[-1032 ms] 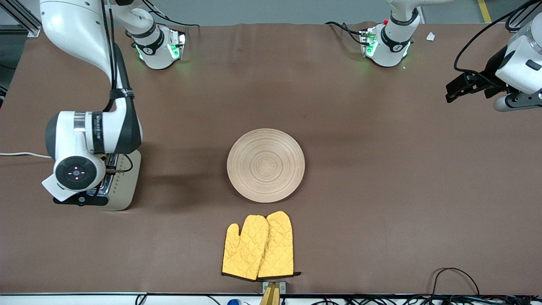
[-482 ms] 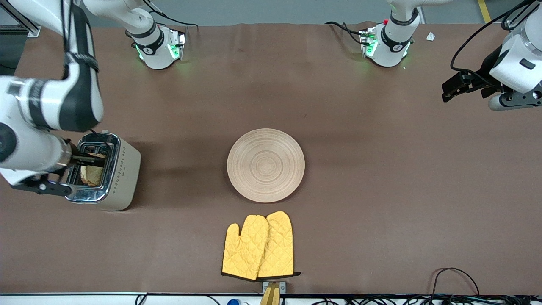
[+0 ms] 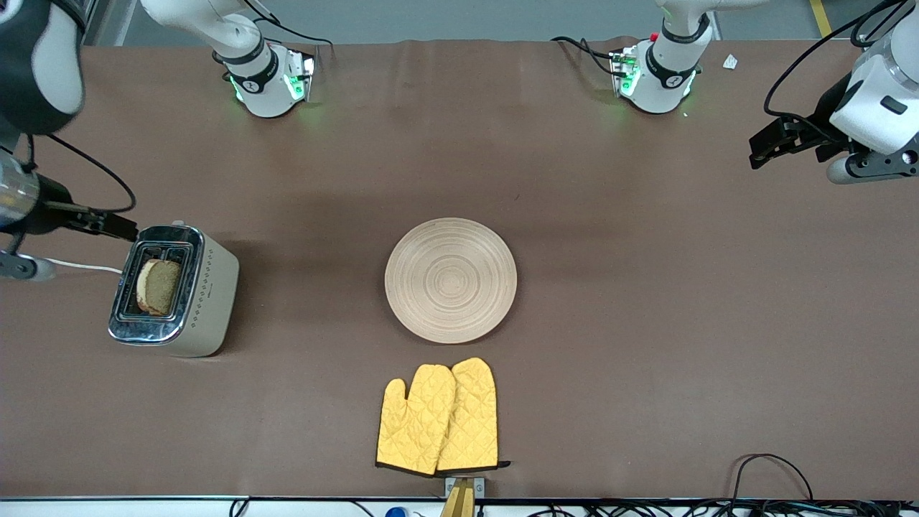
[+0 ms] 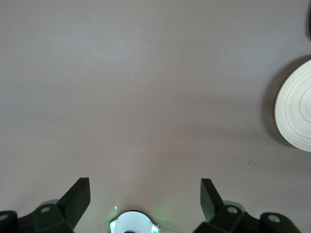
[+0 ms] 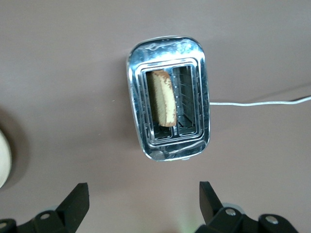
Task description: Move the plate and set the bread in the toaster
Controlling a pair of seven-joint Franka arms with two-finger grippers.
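Lower part of bread [image 3: 159, 287] hidden inside toaster [image 3: 174, 290] slot. Plate [image 4: 295, 112] cut off by right edge, left wrist view.

White arms [image 3: 237, 36], black cables, green lights

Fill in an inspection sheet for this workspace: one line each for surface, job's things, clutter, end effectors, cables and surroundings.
Surface: brown table.
Job's things: bread upright in one slot of the toaster, at the right arm's end; plate mid-table, bare.
Clutter: yellow mitts, nearer the camera than the plate.
End effectors: right end effector open, above the toaster; left end effector open, over bare table at the left arm's end.
Cables: white cord from the toaster; black cables at the table's near edge.
Surroundings: grey floor beyond the table, two other arm bases at its far edge.
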